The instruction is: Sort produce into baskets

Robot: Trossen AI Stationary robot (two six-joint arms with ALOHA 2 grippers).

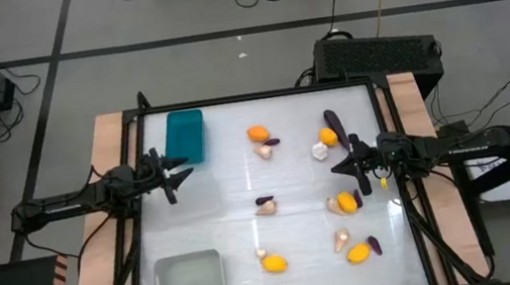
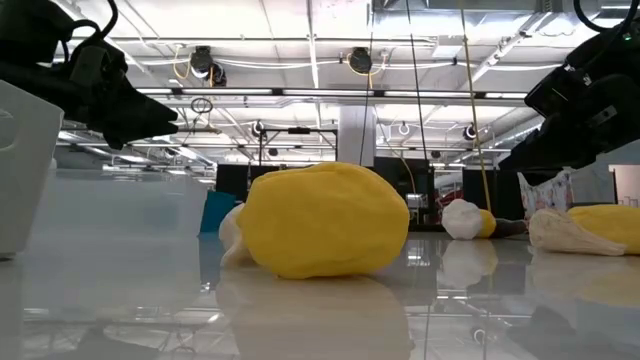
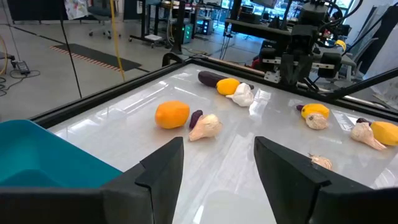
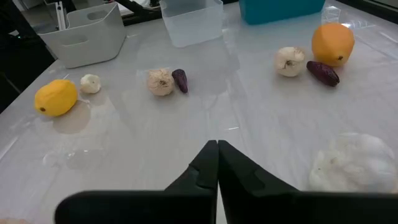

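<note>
High view: my left gripper (image 1: 176, 173) hovered just beside the teal bin (image 1: 185, 135), fingers (image 3: 163, 167) parted narrowly and holding nothing; my right gripper (image 1: 341, 167) hung pinched shut and empty among the produce. Lemons (image 1: 259, 133), eggplants (image 1: 333, 120) and garlic (image 1: 320, 151) lay scattered across the table (image 1: 234, 205), with the pale bin (image 1: 189, 278) at the near left corner.

Lemons (image 1: 259, 133), small dark eggplants (image 1: 332, 120) and whitish garlic bulbs (image 1: 319, 150) lie scattered in little clusters over the middle and right of the white table, none inside a bin. The teal bin (image 1: 185, 136) sits at the far left, the pale grey bin (image 1: 189, 279) at the near left, both upright.
</note>
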